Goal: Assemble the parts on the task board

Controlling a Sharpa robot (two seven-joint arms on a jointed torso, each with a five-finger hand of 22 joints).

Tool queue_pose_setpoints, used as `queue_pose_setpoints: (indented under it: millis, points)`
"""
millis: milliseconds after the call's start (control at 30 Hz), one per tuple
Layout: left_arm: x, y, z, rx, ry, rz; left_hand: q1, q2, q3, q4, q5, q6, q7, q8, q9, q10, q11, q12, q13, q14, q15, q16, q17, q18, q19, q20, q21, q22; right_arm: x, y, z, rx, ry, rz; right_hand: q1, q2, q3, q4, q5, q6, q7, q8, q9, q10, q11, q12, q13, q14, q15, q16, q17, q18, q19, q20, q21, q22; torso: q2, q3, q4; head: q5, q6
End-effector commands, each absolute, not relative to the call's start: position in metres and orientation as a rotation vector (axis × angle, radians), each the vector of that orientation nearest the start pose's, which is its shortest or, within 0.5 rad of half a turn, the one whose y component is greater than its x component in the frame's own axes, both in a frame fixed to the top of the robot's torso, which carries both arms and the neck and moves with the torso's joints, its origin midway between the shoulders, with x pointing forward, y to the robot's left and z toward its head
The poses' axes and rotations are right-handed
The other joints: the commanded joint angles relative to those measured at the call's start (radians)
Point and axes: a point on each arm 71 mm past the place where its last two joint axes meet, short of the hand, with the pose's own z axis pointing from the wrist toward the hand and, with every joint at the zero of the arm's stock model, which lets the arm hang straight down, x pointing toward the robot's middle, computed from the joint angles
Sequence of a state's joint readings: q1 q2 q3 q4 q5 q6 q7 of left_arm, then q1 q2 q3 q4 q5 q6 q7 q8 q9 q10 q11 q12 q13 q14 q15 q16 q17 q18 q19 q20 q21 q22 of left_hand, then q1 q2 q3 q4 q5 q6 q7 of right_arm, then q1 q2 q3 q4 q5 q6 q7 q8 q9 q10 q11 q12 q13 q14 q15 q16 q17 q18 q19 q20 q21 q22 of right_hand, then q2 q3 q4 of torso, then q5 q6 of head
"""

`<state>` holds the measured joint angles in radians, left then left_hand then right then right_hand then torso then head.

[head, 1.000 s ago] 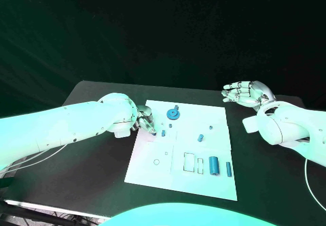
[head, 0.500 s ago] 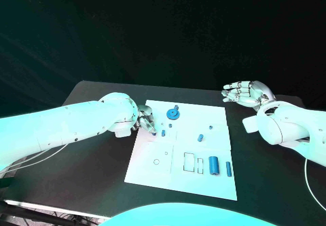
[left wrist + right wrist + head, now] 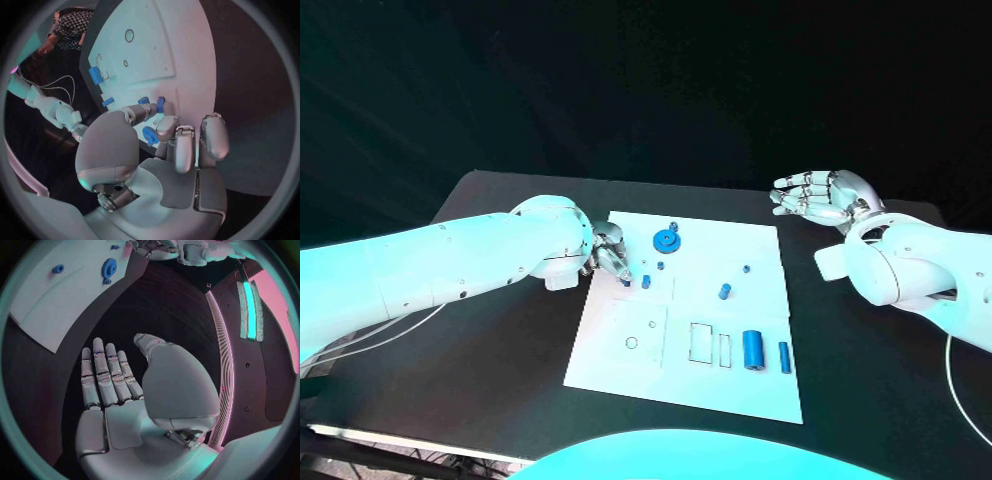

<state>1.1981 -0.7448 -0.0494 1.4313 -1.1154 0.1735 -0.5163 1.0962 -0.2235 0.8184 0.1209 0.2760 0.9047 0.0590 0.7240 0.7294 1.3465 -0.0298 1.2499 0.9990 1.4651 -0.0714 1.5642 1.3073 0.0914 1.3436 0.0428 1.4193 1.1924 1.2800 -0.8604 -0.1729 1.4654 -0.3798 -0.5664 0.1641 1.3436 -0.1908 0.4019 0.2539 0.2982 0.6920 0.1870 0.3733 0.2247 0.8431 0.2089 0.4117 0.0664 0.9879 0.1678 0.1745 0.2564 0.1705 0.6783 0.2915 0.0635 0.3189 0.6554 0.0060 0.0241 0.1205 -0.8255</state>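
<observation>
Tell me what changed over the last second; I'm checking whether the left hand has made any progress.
Hardly anything. The left hand stays at the task board's left edge, fingertips by the small blue part, which has not shifted. The right hand still hovers open beyond the board's far right corner. The blue gear and the other parts lie as before.

White task board, flat rectangular plate at frame centre, long side running toward the lower edge. Blue gear flat near the upper edge. Small blue peg at the left edge. Short blue peg mid-board, slightly tilted. Large blue cylinder and slim blue bar lie side by side, lower right, beside outlined rectangular slots.
</observation>
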Motion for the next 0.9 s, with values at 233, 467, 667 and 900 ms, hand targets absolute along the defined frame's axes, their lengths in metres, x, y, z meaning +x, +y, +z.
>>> queue_pose_setpoints:
  millis: [233,467,667,900]
  points:
    - [0.4829,0.1887,-0.2426,-0.114,2.393,-0.404,-0.007,0.002,0.031,-0.038,-0.002,0.026,-0.024,-0.004,-0.002,0.011,-0.002,0.005,0.011,0.106,-0.007,0.007,0.263,-0.011,0.003,-0.006,-0.006,0.001,0.4992,-0.2482,-0.1928,0.846,1.528,1.014,-0.009,0.005,-0.003,-0.001,0.0,0.006,0.087,-0.001,-0.001,0.002,0.001,0.002,-0.001,0.004,0.0,-0.006,-0.001,0.01,-0.008,-0.002,-0.001,-0.001,0.0,0.0,0.0003,0.0,-0.001]
    - [0.4826,0.1892,-0.243,-0.112,2.398,-0.399,-0.006,0.003,0.028,-0.038,-0.001,0.027,-0.025,-0.004,-0.003,0.012,-0.003,0.006,0.014,0.106,-0.008,0.007,0.263,-0.011,0.004,-0.007,-0.006,0.001,0.4991,-0.2482,-0.1928,0.846,1.528,1.014,-0.009,0.005,-0.003,-0.001,0.0,0.006,0.087,-0.001,-0.001,0.002,0.001,0.002,-0.001,0.004,0.0,-0.006,-0.001,0.01,-0.008,-0.002,-0.001,-0.001,0.0,-0.0004,0.0004,0.0,-0.001]
    - [0.4824,0.1886,-0.2431,-0.11,2.4,-0.401,-0.016,-0.003,0.01,-0.029,-0.001,0.033,-0.026,-0.007,-0.006,0.015,-0.004,0.008,0.02,0.106,-0.009,0.007,0.263,-0.012,0.005,-0.008,-0.006,0.002,0.4989,-0.2481,-0.1927,0.845,1.528,1.015,-0.009,0.005,-0.003,-0.001,0.0,0.006,0.087,-0.001,-0.001,0.002,0.001,0.002,-0.001,0.004,0.0,-0.006,-0.001,0.01,-0.008,-0.002,-0.001,-0.001,0.0,0.0,0.0,-0.001,-0.002]
    - [0.4824,0.1879,-0.2435,-0.11,2.403,-0.402,-0.031,-0.008,-0.023,-0.007,-0.004,0.042,-0.03,-0.012,-0.013,0.017,-0.006,0.009,0.026,0.106,-0.01,0.007,0.263,-0.012,0.005,-0.01,-0.007,0.002,0.4987,-0.2481,-0.1926,0.845,1.528,1.015,-0.009,0.005,-0.003,-0.001,0.0,0.006,0.087,-0.001,-0.001,0.002,0.001,0.002,-0.001,0.004,0.0,-0.006,-0.001,0.01,-0.008,-0.002,-0.001,-0.001,0.0,0.0005,-0.0002,-0.001,-0.003]
